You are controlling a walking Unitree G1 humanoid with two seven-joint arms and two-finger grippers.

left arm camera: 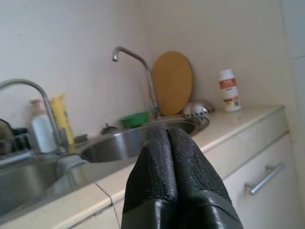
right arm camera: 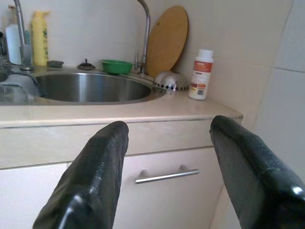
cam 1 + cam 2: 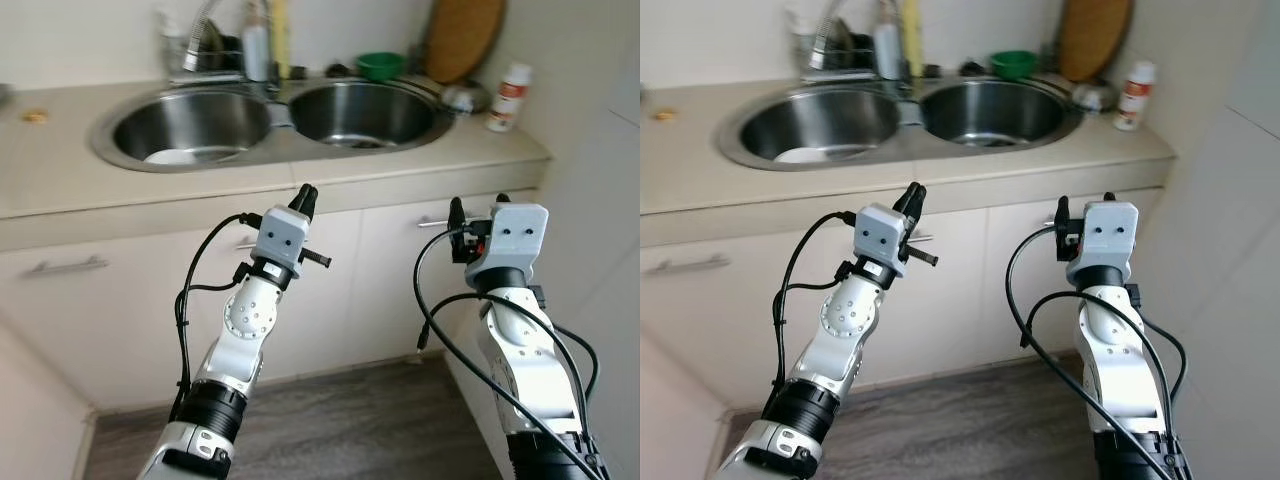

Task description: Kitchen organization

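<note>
While both arms are hovering before the cabinet, nothing is being held.
Left gripper (image 3: 305, 197) jaws are pressing closed; right gripper (image 2: 167, 157) jaws are gaping open, framing a drawer handle (image 2: 166, 175) below the desk (image 2: 143, 112).

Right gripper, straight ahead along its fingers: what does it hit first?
Likely the cabinet front just under the countertop edge, near the drawer handle. The right gripper is open and level with it; depth is unclear, but nothing stands between.
</note>
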